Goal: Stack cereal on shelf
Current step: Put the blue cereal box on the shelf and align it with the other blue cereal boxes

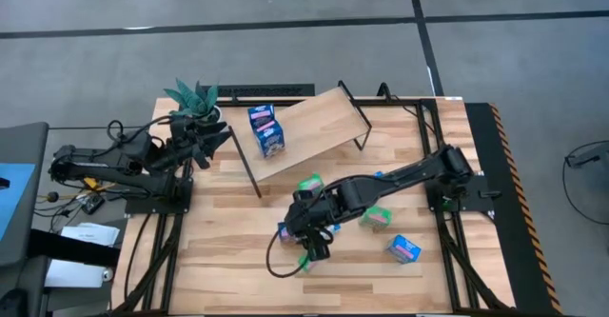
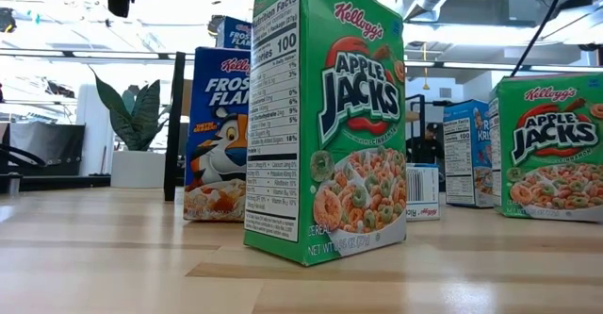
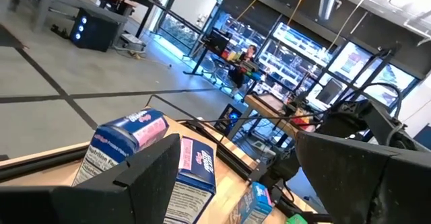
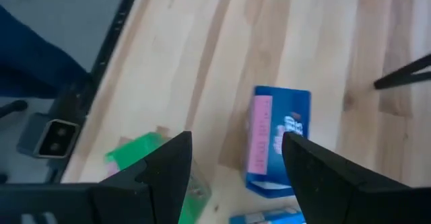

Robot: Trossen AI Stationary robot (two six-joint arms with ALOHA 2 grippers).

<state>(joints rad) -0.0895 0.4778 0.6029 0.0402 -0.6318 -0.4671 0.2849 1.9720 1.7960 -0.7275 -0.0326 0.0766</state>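
The right gripper point(image 1: 306, 236), fingers parted and empty, hovers near the worktop's front edge over a small blue cardboard cereal box point(image 4: 276, 140), probably lining up a pick; next comes descending and closing. Two boxes already sit on the tilted wooden shelf point(image 1: 324, 127). The left gripper point(image 1: 214, 138) waits wide open.

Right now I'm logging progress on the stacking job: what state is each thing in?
Shelf: tilted, holding two boxes.
Blue boxes on shelf: side by side.
Green box: upright on the table.
Blue box: upright below the right claw.
Left claw: open, empty, near the shelf.
Right claw: open, empty.
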